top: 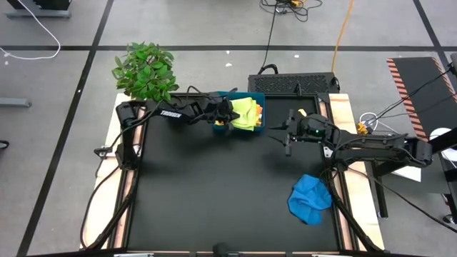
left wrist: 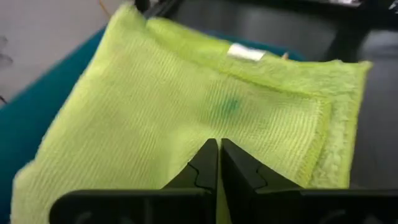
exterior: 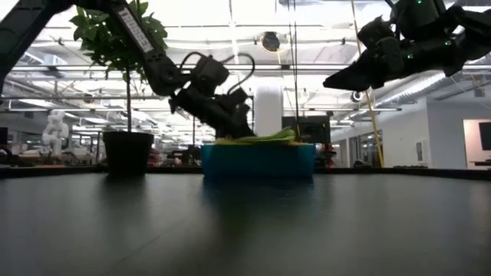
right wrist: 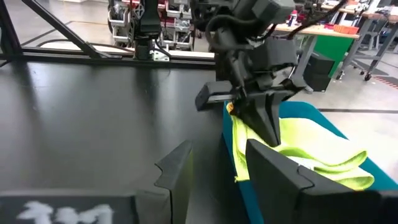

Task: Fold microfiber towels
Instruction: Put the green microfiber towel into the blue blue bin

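Note:
A folded lime green towel (top: 245,111) lies on top of a stack in the teal-blue tray (top: 261,98) at the table's far middle. Yellow and orange cloth edges (top: 258,112) peek out from under it. My left gripper (top: 230,114) is shut, with its tips on the lime towel (left wrist: 186,93). A blue towel (top: 310,198) lies crumpled on the table at the near right. My right gripper (top: 285,134) is open and empty in the air, right of the tray and clear of the table (right wrist: 217,163). My left gripper (right wrist: 267,132) comes down slanting from the table's left. Its shut fingertips (left wrist: 210,155) rest on the top face of the lime green towel (left wrist: 217,127), near the edge toward the table's left. I cannot tell whether any cloth is between the fingers. The towel lies flat on the stack in the tray.
A potted plant (top: 146,71) stands at the table's far left corner. A black box (top: 293,84) sits behind the far edge. The black table top (top: 214,193) is bare between the tray and the near edge.

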